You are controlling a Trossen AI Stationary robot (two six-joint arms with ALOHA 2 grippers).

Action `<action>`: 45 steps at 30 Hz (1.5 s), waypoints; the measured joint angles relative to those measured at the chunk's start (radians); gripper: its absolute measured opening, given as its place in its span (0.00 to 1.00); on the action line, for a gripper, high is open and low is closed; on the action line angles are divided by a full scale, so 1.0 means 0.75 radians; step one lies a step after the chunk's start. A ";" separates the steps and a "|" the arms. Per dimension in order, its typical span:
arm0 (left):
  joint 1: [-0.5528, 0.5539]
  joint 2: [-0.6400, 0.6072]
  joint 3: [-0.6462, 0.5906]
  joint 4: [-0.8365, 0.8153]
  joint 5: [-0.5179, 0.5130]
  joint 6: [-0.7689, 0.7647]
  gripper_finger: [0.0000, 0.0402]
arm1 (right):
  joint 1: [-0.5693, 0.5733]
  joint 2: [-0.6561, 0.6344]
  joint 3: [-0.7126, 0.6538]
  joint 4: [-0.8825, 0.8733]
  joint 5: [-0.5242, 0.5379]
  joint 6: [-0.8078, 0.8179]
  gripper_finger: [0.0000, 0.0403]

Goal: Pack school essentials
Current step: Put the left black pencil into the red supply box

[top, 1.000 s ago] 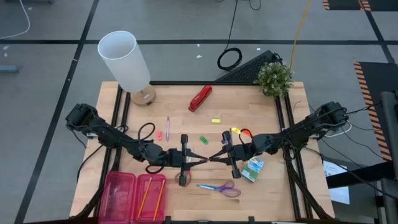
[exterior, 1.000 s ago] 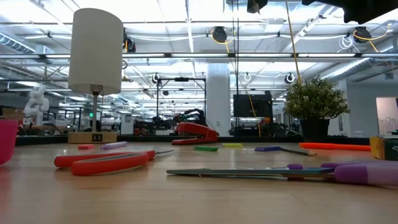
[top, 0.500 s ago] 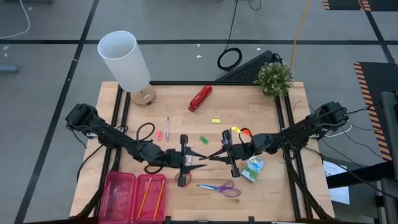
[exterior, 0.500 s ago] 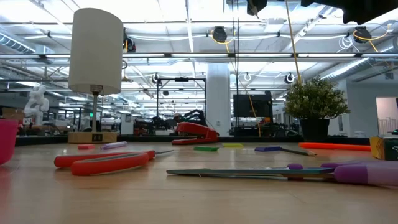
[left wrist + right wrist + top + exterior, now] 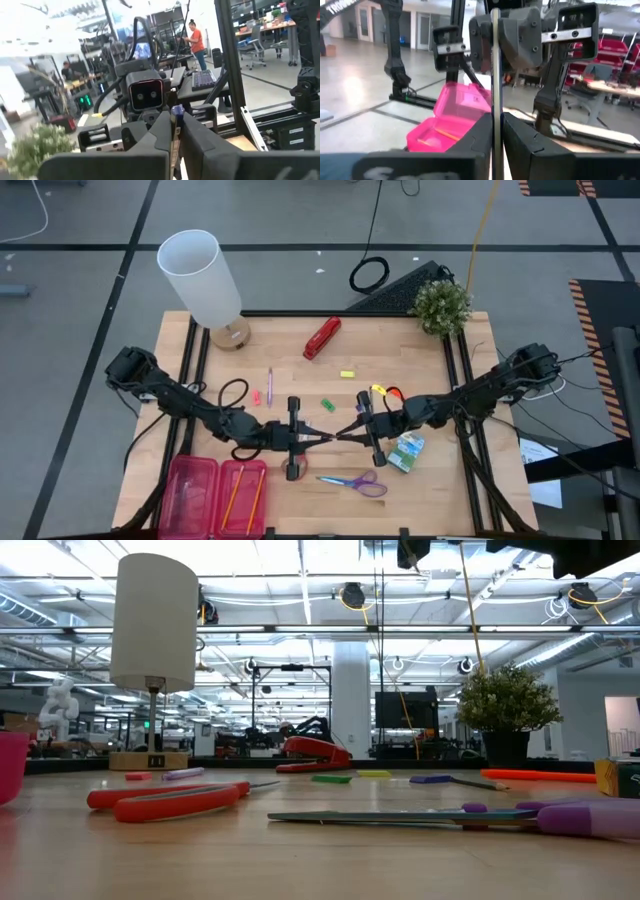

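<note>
Above the table's middle, my left gripper (image 5: 316, 438) and my right gripper (image 5: 343, 434) meet tip to tip, the left shut and the right opening on one thin pencil (image 5: 495, 75) with a purple end (image 5: 175, 109). On the near left an open pink pencil case (image 5: 217, 497) holds orange pencils. Lying flat on the table are red-handled scissors (image 5: 170, 800), purple-handled scissors (image 5: 355, 481), a green crayon box (image 5: 406, 451), a purple pen (image 5: 269, 386), and green (image 5: 327, 404), yellow (image 5: 347, 374) and pink (image 5: 256, 395) erasers. My left gripper pinches the pencil between its two fingers near the purple end (image 5: 174, 117), coming level from the table's left. The pencil is lifted clear of the table. My right gripper is opening to release the same pencil farther along its shaft (image 5: 495, 112) between its two fingers, coming level from the table's right.
A white lamp (image 5: 205, 280) stands at the far left corner and a potted plant (image 5: 441, 306) at the far right. A red stapler (image 5: 322, 337) lies at the far middle. An orange-yellow marker (image 5: 385, 391) lies beside my right arm.
</note>
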 joint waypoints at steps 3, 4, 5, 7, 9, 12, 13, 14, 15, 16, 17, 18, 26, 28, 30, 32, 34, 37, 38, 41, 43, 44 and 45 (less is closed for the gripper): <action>-0.026 -0.054 0.000 -0.106 -0.037 -0.065 0.09 | 0.001 -0.057 -0.001 -0.162 0.005 0.002 0.22; -0.037 -0.077 0.002 -0.146 -0.049 -0.090 0.10 | 0.001 -0.084 -0.001 -0.219 0.007 0.005 0.27; -0.054 -0.105 0.004 -0.206 -0.075 -0.120 0.10 | 0.000 -0.118 -0.001 -0.296 0.009 0.006 0.32; -0.092 -0.162 0.003 -0.359 -0.120 -0.199 0.08 | 0.000 -0.186 -0.001 -0.459 0.010 0.010 0.40; -0.124 -0.228 0.003 -0.520 -0.131 -0.345 0.05 | 0.000 -0.249 -0.001 -0.609 0.021 0.015 0.47; -0.190 -0.344 0.003 -0.814 -0.140 -0.667 0.04 | 0.001 -0.329 -0.002 -0.784 0.096 0.044 0.52; -0.213 -0.374 0.003 -0.914 -0.140 -0.785 0.04 | 0.001 -0.350 -0.002 -0.832 0.129 0.051 0.53; -0.239 -0.400 0.003 -1.005 -0.141 -0.901 0.04 | 0.001 -0.366 -0.002 -0.873 0.166 0.055 0.54; -0.266 -0.424 0.003 -1.095 -0.141 -1.020 0.05 | 0.001 -0.378 -0.002 -0.903 0.207 0.059 0.54; -0.292 -0.445 0.003 -1.175 -0.146 -1.123 0.07 | 0.001 -0.386 -0.002 -0.929 0.249 0.063 0.53; -0.319 -0.461 0.002 -1.238 -0.157 -1.220 0.08 | 0.001 -0.391 -0.002 -0.944 0.282 0.064 0.53; -0.347 -0.473 0.002 -1.292 -0.170 -1.308 0.09 | 0.001 -0.392 -0.002 -0.951 0.307 0.064 0.52; -0.522 -0.488 0.002 -1.670 -0.172 -1.854 0.05 | 0.001 -0.392 -0.002 -0.968 0.317 0.053 0.50; -0.553 -0.480 0.002 -1.755 -0.189 -1.970 0.04 | 0.000 -0.392 -0.002 -0.966 0.318 0.053 0.50; -0.581 -0.462 0.002 -1.815 -0.202 -2.069 0.04 | 0.000 -0.392 -0.002 -0.972 0.318 0.061 0.50; -0.605 -0.434 0.001 -1.839 -0.203 -2.144 0.07 | 0.000 -0.392 -0.002 -0.974 0.317 0.073 0.50; -0.623 -0.396 0.001 -1.831 -0.199 -2.208 0.10 | 0.000 -0.392 -0.002 -0.975 0.317 0.073 0.50; -0.641 -0.328 0.001 -1.809 -0.179 -2.279 0.12 | 0.000 -0.392 -0.002 -0.975 0.316 0.074 0.50; -0.645 -0.308 0.001 -1.799 -0.178 -2.291 0.11 | 0.000 -0.392 -0.002 -0.975 0.316 0.074 0.50; -0.644 -0.244 0.001 -1.766 -0.173 -2.316 0.08 | 0.001 -0.391 -0.002 -0.975 0.316 0.074 0.50; -0.643 -0.216 0.001 -1.748 -0.149 -2.322 0.07 | 0.001 -0.392 -0.002 -0.975 0.315 0.074 0.50; -0.640 -0.208 0.001 -1.736 -0.136 -2.325 0.06 | 0.001 -0.392 -0.002 -0.975 0.315 0.074 0.50; -0.636 -0.200 0.001 -1.726 -0.119 -2.327 0.06 | 0.001 -0.391 -0.002 -0.975 0.315 0.074 0.50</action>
